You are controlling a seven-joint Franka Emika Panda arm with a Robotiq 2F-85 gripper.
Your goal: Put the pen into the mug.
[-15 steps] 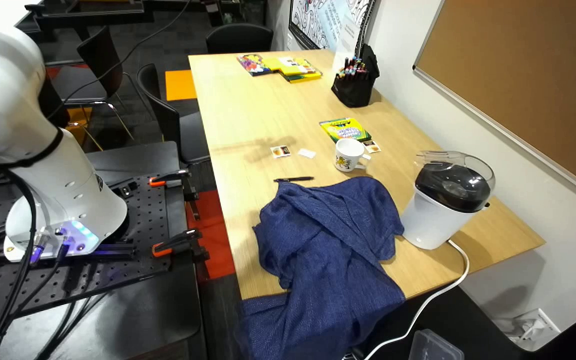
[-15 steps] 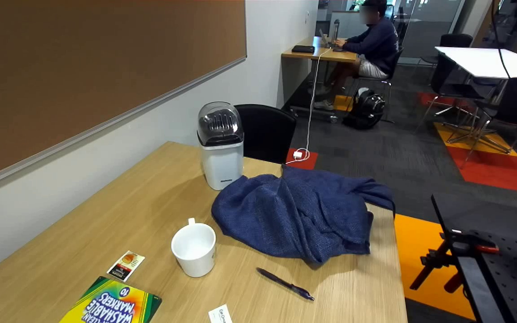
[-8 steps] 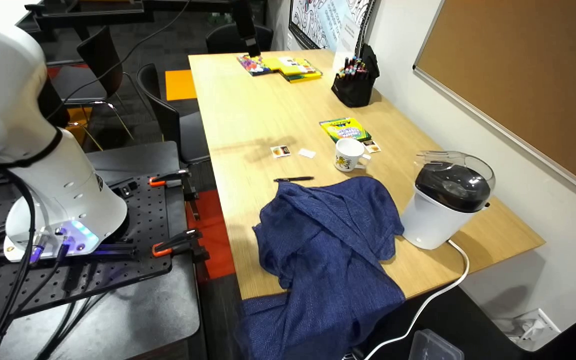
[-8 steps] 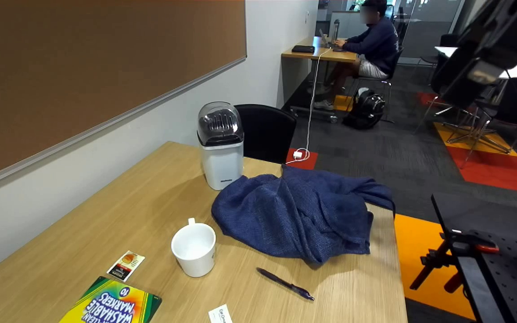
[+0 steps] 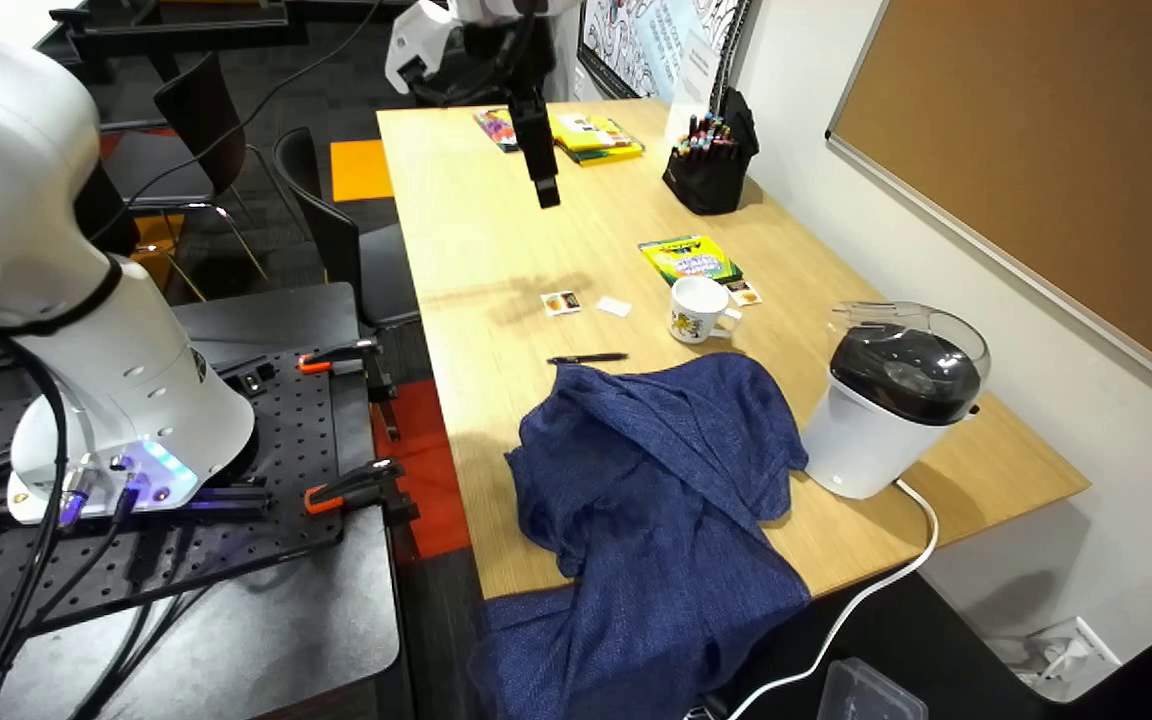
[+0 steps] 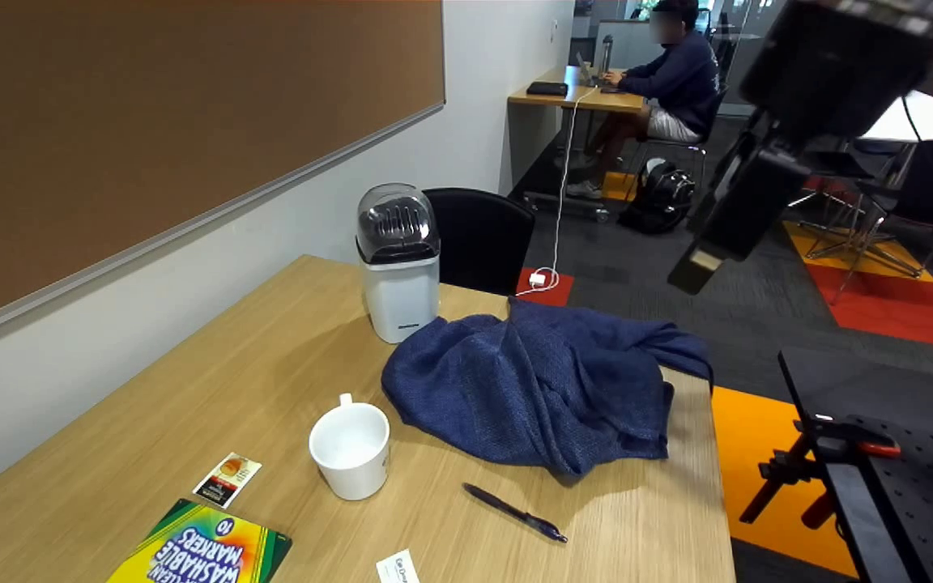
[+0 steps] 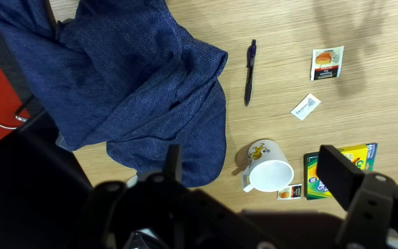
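Note:
The pen (image 5: 588, 358) is thin and black and lies flat on the table beside the blue cloth; it also shows in an exterior view (image 6: 513, 512) and in the wrist view (image 7: 249, 72). The mug (image 5: 698, 308) is white with a yellow figure and stands upright near the pen; it also shows in an exterior view (image 6: 351, 453) and in the wrist view (image 7: 271, 174). My gripper (image 7: 252, 160) is open and empty, its fingers wide apart. It hangs in the air above the table, away from pen and mug, in both exterior views (image 5: 548, 190) (image 6: 695, 267).
A crumpled blue cloth (image 5: 656, 480) lies beside the pen and hangs over the table edge. A white black-lidded pot (image 5: 871, 430) stands by the wall. A marker box (image 5: 691, 258), small packets (image 5: 561, 303) and a black marker holder (image 5: 706, 180) are on the table (image 5: 476, 250).
My arm and gripper have come into both exterior views and moved in over the table, lower than half a second ago. The pen, mug and cloth have not moved.

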